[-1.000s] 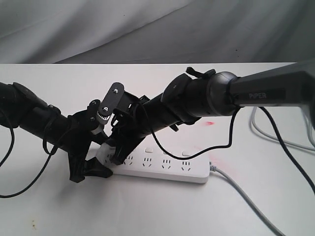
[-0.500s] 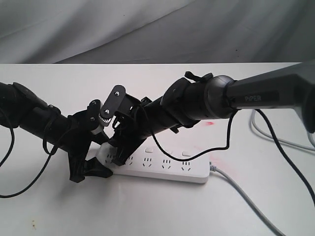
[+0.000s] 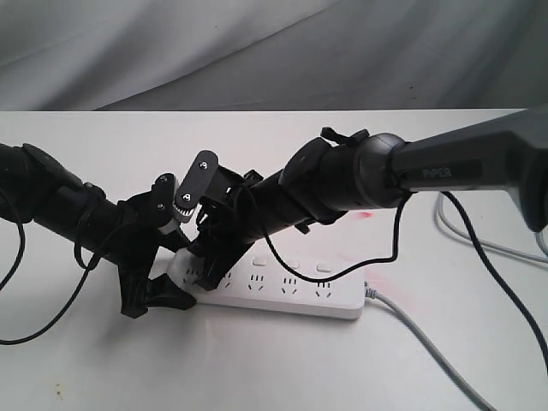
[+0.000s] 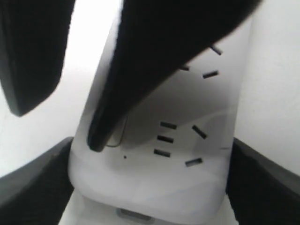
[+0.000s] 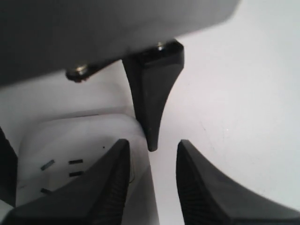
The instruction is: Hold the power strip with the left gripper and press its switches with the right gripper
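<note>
— Left gripper (image 4: 150, 187)?
— Clamped across the left end of the power strip (image 3: 291, 291), which lies mid-table (image 3: 86, 368).
— And the right gripper (image 5: 152, 157)?
— Jaws apart. One finger seems to hover by the leftmost of the switches (image 3: 292, 265), though the view is blurred.

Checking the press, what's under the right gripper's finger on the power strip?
A finger of the right gripper covers the end switch of the power strip; only the switch's edge shows. The socket slots beside it are visible. Whether it's pressed is hidden.
</note>
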Available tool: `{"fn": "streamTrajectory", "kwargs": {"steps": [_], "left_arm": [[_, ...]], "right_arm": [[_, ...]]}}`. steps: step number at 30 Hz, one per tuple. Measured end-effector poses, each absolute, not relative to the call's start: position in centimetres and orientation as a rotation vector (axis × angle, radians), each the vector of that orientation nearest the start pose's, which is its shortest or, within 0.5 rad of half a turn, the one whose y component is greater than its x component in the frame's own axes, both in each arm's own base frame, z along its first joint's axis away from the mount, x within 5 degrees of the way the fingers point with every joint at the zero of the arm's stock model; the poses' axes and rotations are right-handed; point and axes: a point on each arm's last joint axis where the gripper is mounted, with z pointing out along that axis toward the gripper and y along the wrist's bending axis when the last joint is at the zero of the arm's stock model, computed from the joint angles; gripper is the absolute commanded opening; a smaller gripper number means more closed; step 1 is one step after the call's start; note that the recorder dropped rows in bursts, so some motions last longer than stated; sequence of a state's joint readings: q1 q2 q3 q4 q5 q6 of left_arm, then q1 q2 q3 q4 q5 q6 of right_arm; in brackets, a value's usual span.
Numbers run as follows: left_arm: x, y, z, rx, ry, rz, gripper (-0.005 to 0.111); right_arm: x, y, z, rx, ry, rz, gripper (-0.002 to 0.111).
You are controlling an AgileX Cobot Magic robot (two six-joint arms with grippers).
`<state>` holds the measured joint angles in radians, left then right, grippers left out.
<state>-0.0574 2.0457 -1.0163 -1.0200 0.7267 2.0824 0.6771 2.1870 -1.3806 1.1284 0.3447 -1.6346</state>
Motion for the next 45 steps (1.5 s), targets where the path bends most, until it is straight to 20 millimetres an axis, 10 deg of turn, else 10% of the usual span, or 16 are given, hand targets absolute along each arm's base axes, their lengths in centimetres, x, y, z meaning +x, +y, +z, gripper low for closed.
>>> {"fn": "streamTrajectory", "kwargs": {"steps": [45], "left_arm": [[33.92, -7.0, 9.29, 1.608, 2.055, -0.543, 0.051]], "right_arm": [[33.47, 31.09, 10.84, -1.48, 1.952, 0.479, 0.032]]}}
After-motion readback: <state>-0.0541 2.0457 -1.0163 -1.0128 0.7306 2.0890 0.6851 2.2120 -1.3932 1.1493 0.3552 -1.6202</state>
